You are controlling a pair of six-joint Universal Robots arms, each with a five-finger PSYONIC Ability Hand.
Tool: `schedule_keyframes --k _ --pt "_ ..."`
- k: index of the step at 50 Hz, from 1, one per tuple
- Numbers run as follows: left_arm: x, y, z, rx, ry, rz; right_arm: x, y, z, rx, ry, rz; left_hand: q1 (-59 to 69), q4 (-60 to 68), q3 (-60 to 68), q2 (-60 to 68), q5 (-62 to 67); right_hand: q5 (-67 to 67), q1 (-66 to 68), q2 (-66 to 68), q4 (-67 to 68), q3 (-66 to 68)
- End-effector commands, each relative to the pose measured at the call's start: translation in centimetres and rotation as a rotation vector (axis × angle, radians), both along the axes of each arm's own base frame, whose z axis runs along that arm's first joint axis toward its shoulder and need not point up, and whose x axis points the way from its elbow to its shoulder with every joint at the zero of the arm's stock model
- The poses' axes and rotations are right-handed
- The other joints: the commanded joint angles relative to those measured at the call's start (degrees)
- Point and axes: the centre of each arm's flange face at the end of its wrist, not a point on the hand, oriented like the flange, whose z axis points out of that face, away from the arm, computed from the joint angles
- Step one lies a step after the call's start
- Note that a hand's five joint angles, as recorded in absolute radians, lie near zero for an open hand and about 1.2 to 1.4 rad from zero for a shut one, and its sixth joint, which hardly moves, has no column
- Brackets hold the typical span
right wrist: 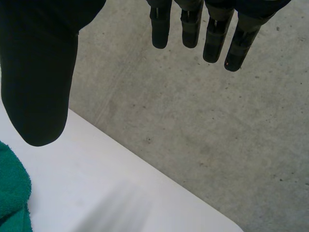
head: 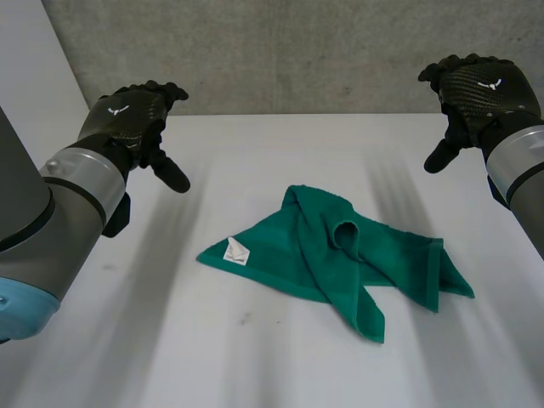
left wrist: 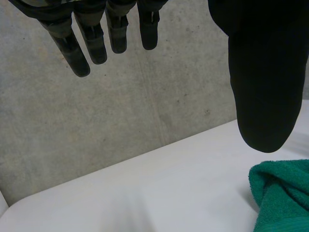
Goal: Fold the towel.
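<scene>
A green towel [head: 340, 255] lies crumpled in the middle of the white table [head: 255, 153], with a small white label [head: 235, 251] at its left corner. My left hand [head: 136, 119] hovers open above the table's far left, well away from the towel. My right hand [head: 480, 89] hovers open at the far right, also apart from it. In the left wrist view the straight fingers [left wrist: 96, 41] and thumb hold nothing, and an edge of the towel [left wrist: 282, 193] shows beyond the thumb. In the right wrist view the fingers [right wrist: 212, 36] are straight too, with a bit of towel [right wrist: 12, 193] beside the thumb.
A grey concrete floor shows beyond the table's far edge. Bare white tabletop surrounds the towel on all sides.
</scene>
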Motion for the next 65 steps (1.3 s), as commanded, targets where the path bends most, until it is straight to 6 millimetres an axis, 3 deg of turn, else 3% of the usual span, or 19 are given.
schedule_keyframes --k 1,12,17,22,25,30,38,40,41,45,52,59,61,62,65 --pt "0.0 0.0 0.0 0.001 0.0 -0.001 0.0 0.0 0.0 0.003 0.0 0.0 -1.23 -1.02 -1.46 -1.24 -1.62 -3.32 -0.76 -1.87 -2.7 -1.57" --pt "-0.1 0.1 -0.1 0.009 0.012 -0.003 0.0 -0.1 -0.2 0.01 0.02 -0.002 -0.39 -0.18 -0.62 -0.4 -0.78 -3.32 -0.76 -1.87 -2.7 -1.57" --pt "-1.3 1.4 -0.5 0.057 0.069 -0.054 -0.2 0.5 -0.8 0.054 0.15 0.001 0.28 0.49 0.05 0.27 -0.11 -3.32 -0.76 -1.87 -2.7 -1.57" --pt "-5.1 3.7 -3.0 0.144 0.055 -0.189 -0.6 1.4 -2.4 0.138 0.312 0.016 0.61 0.83 0.39 0.61 0.23 -3.32 -0.76 -1.87 -2.7 -1.57" --pt "-6.8 5.0 -4.4 0.174 0.031 -0.246 -0.8 1.7 -3.1 0.172 0.333 0.022 0.95 1.17 0.72 0.95 0.56 -3.32 -0.76 -1.87 -2.7 -1.57" --pt "-9.7 7.3 -8.2 0.25 -0.034 -0.341 -1.2 2.3 -5.5 0.245 0.352 0.031 1.62 1.84 1.39 1.62 1.24 -3.32 -0.76 -1.87 -2.7 -1.57" --pt "-12.7 9.3 -13.4 0.325 -0.113 -0.422 -1.1 1.8 -10.6 0.282 0.36 0.034 4.47 4.69 4.25 4.47 4.09 -3.32 -0.76 -1.87 -2.7 -1.57" --pt "-12.9 9.4 -13.8 0.33 -0.119 -0.428 -1.1 1.7 -10.9 0.276 0.358 0.031 5.16 5.37 4.93 5.15 4.77 -3.32 -0.76 -1.87 -2.7 -1.57" --pt "-13.6 9.7 -15.1 0.342 -0.135 -0.44 -1.1 1.4 -12.0 0.267 0.354 0.03 7.32 7.54 7.09 7.32 6.94 -3.32 -0.76 -1.87 -2.7 -1.57" --pt "-14.6 9.8 -16.5 0.348 -0.15 -0.449 -0.9 0.9 -14.1 0.292 0.359 0.041 10.35 10.57 10.12 10.35 9.97 -3.32 -0.76 -1.87 -2.7 -1.57" --pt "-15.1 9.5 -17.0 0.332 -0.162 -0.459 -0.8 0.3 -15.9 0.33 0.367 0.051 16.93 17.15 16.7 16.93 16.55 0.97 3.53 2.42 1.59 2.72" --pt "-15.8 9.0 -19.0 0.305 -0.226 -0.48 -1.0 -0.5 -16.1 0.33 0.365 0.037 36.75 36.97 36.52 36.75 36.36 30.85 33.42 32.31 31.48 32.61" --pt "-15.9 8.9 -19.1 0.289 -0.233 -0.484 -1.2 -0.8 -16.0 0.327 0.363 0.027 47.49 47.7 47.26 47.48 47.1 46.3 48.87 47.75 46.93 48.05" --pt "-16.0 8.7 -19.1 0.274 -0.235 -0.484 -1.6 -1.2 -15.8 0.324 0.358 0.013 58.04 58.25 57.81 58.03 57.65 66.03 68.6 67.49 66.66 67.78" --pt "-16.1 8.3 -18.3 0.243 -0.22 -0.48 -1.8 -1.4 -15.7 0.317 0.352 0.005 67.88 68.09 67.65 67.87 67.49 66.68 69.24 68.13 67.3 68.43"
